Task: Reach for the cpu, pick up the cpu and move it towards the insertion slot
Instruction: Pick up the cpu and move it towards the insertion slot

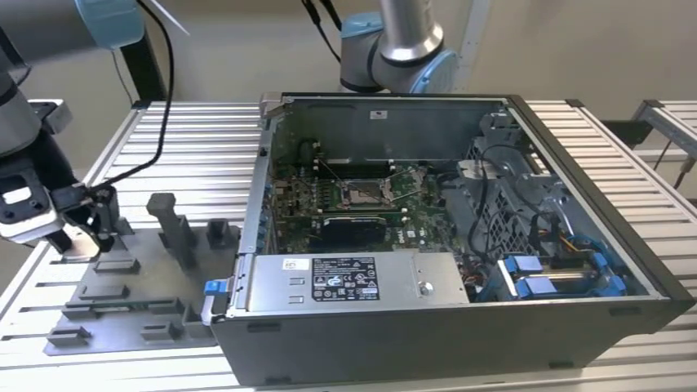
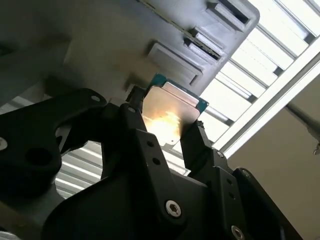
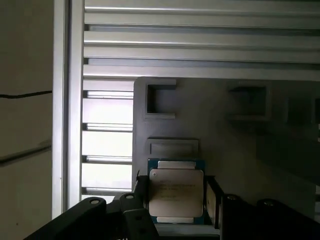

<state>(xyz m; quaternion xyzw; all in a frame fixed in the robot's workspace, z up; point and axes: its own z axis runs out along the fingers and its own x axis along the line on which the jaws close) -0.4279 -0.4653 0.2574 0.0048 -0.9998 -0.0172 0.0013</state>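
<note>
A slatted metal worktop (image 1: 196, 155) is seen in the exterior view, with an open computer case (image 1: 436, 347) set on its middle and a grey plastic fixture tray (image 1: 120, 318) laid beside the case, towards the worktop's edge on the exterior view's left. The gripper (image 1: 87, 238) is positioned over the far corner of that tray, close to the worktop's edge on the exterior view's left, well apart from the case. In both wrist views the cpu (image 3: 176, 192) is shown between the gripper's black fingers (image 2: 196, 145), which are closed narrowly on two opposite edges of the chip, so the jaws are holding the cpu. The chip's silvery top face is turned towards the cameras, and a thin blue-green border is visible around it. In the first wrist view the cpu is seen over the grey tray's surface, just beside a shallow rectangular recess (image 3: 173, 148); the chip is raised off the tray. The insertion slot (image 1: 364, 193), a square socket with a shiny metal frame, is located on the green motherboard (image 1: 292, 204) inside the case, far from the gripper. A silver box (image 1: 348, 282) with a label is mounted along the case's near wall. Part of the robot's own arm (image 1: 392, 45) is seen beyond the case, at the worktop's far edge.
</note>
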